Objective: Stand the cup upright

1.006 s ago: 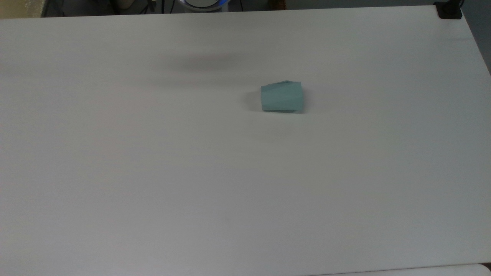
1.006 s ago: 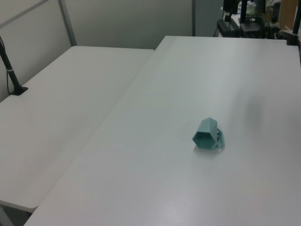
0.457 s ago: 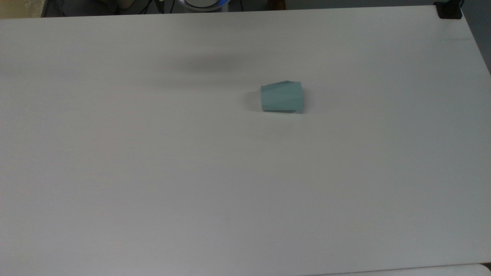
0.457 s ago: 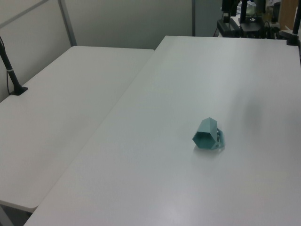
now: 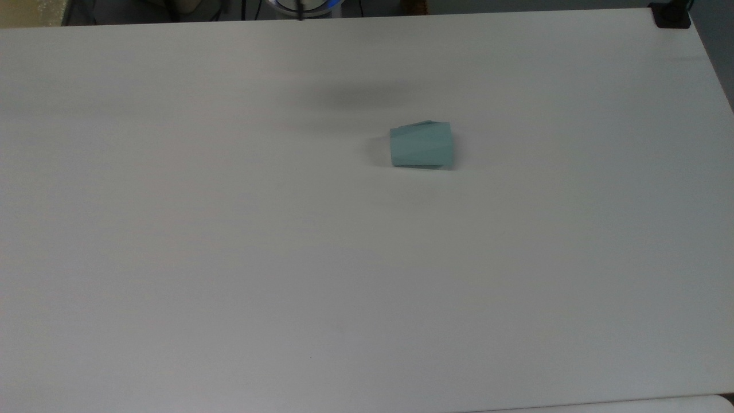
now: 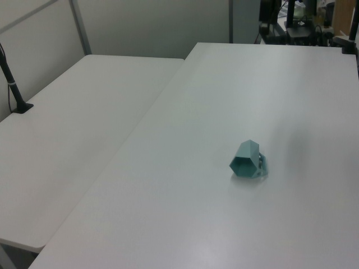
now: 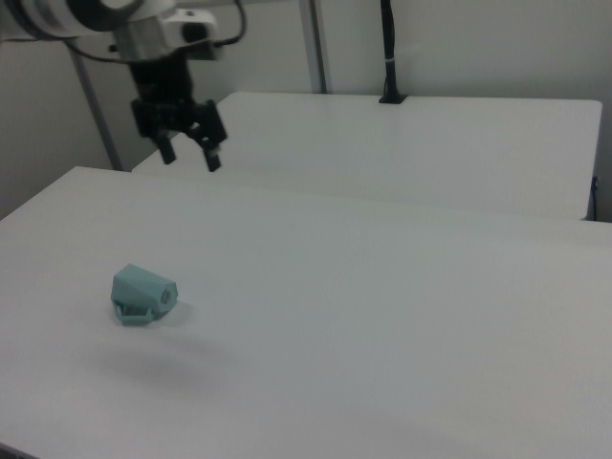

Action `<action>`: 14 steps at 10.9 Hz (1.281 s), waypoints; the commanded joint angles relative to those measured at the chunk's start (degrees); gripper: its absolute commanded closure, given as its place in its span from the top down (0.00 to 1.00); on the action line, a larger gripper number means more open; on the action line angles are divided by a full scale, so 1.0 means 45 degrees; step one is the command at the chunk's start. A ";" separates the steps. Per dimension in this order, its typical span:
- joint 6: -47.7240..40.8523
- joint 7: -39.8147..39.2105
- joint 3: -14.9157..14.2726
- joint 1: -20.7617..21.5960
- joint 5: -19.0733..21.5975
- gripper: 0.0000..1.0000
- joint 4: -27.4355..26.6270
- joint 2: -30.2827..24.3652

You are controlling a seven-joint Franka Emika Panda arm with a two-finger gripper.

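Cup point(image 5: 422, 145) lies on its side on the white desk point(image 5: 229, 258), a bit right of centre in the top view, wider rim end toward the top view's right. Handle pressed against the desk in the right view point(image 7: 143, 295). Gripper point(image 7: 190, 156) hangs in the air above and behind the cup, well apart from it, jaws spread, holding nothing.

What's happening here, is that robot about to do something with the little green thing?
A robot arm's gripper hangs in the air with its fingers open, above and apart from a small teal cup that lies tipped on its side on the white table. Nothing holds the cup; it has yet to be set upright.
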 commanded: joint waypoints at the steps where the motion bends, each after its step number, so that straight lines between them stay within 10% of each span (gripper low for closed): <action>1: -0.0007 0.2799 -0.0061 0.2849 -0.2196 1.00 0.0249 0.0438; 7: -0.0007 0.6378 -0.0081 0.7406 -0.6008 1.00 0.0405 0.2878; 14: 0.0363 0.6693 0.0268 0.8152 -0.7126 1.00 0.0659 0.5359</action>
